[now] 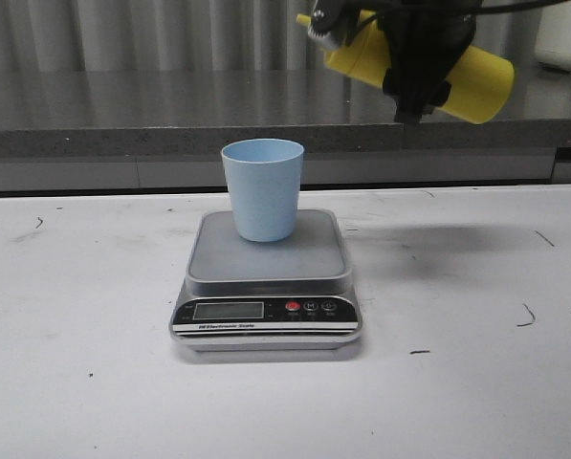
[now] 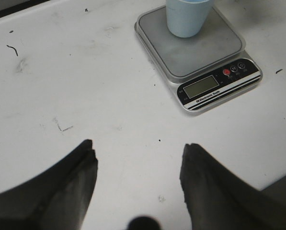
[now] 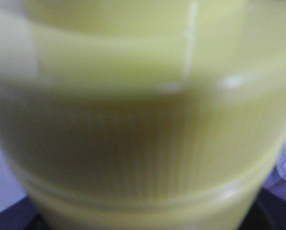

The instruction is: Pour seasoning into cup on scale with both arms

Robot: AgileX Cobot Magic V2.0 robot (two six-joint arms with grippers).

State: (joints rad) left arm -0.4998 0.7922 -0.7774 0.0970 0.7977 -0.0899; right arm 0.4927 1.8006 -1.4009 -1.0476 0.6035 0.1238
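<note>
- Front view: yellow seasoning bottle held nearly horizontal in the air, above and to the right of the scale; the right gripper is clamped round its middle. Pale blue cup stands upright on the scale platform, on the white desk.
- Left wrist view: left gripper spread wide, holding nothing, above bare desk near the scale.
- Right wrist view: blurred yellow ribbed bottle wall fills the frame.
</note>
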